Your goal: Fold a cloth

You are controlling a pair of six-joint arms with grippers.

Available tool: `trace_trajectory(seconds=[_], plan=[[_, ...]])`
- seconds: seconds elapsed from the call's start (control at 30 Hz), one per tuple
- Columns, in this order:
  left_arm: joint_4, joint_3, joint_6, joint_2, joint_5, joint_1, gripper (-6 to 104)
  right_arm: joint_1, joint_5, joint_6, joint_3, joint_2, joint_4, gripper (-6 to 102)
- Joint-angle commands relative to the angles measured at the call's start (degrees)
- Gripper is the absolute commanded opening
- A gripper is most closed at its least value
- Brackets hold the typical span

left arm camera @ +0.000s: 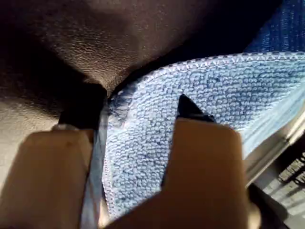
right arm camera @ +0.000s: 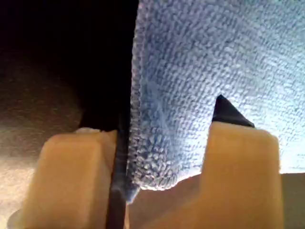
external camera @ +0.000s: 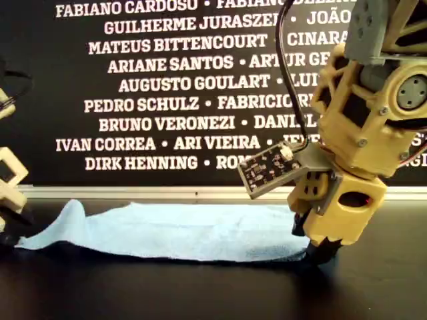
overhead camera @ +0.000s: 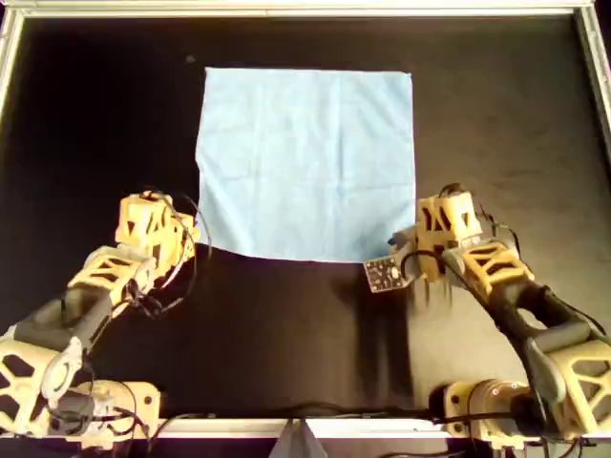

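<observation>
Hands (left arm camera: 136, 157) (right arm camera: 159, 157) each straddle a corner of the cloth (overhead camera: 305, 162).

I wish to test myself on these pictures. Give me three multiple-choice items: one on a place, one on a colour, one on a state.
1. In the overhead view, where on the table does the cloth lie?
A. upper middle
B. lower left corner
C. lower right corner

2. What colour is the cloth?
A. red
B. white
C. light blue

3. How does the cloth lie?
A. rolled up
B. spread out, not folded
C. bunched in a heap

Answers:
1 A, it fills the upper middle of the black surface.
2 C, every view shows it as pale blue.
3 B, the overhead view shows one open, nearly square sheet.
</observation>
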Motion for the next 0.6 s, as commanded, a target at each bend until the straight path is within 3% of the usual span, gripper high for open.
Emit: trace_trajectory(seconds=[0.0, 0.37, 0.57], plan=[[0.9, -0.4, 0.4, 1.9, 0.4, -2.5, 52, -0.6, 0.6, 0.09, -1.8, 0.0, -2.0, 72], [1.0, 19.1, 0.4, 28.1, 0.3, -2.8, 51, -0.6, 0.6, 0.09, -1.8, 0.0, -2.0, 73], [0.9, 19.0, 0.4, 28.9, 0.3, -2.8, 51, -0.6, 0.6, 0.09, -1.8, 0.0, -2.0, 73]])
